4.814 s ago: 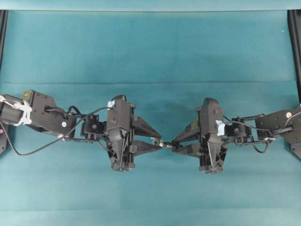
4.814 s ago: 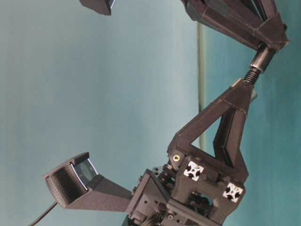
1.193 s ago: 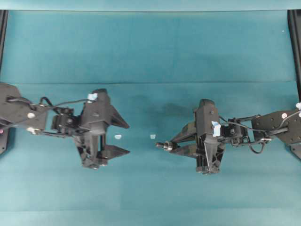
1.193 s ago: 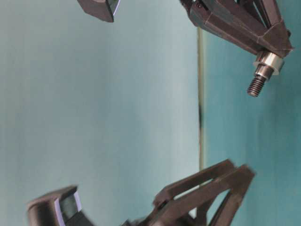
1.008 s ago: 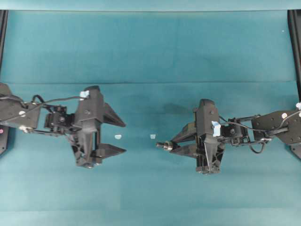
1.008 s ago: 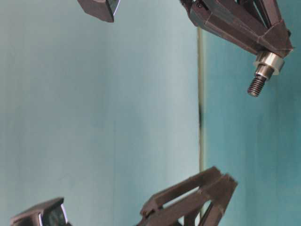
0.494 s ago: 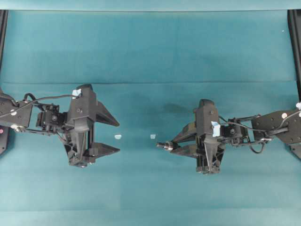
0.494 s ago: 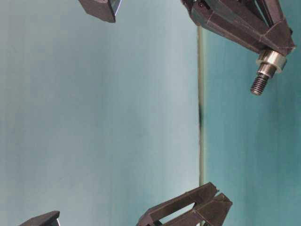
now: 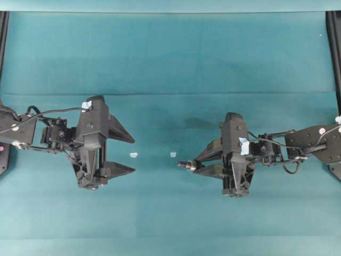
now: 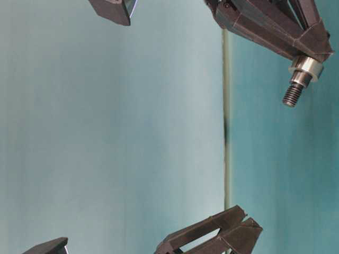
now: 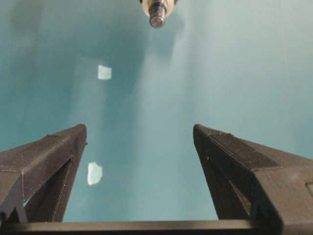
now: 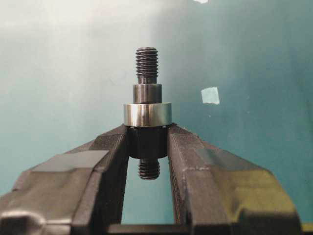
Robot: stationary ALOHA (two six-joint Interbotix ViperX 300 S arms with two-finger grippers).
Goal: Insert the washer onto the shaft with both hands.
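The washer (image 12: 146,114) now sits seated on the shaft (image 12: 146,73), against its collar, pinched in the closed right claw (image 9: 198,164) above the worktop (image 9: 170,53), while the left claw (image 9: 128,154), wide open and empty, has drawn well back, so the insertion looks done.

Washer (image 12: 146,114) polished metal; shaft (image 12: 146,63) dark, threaded; cloth (image 9: 170,53) matt.
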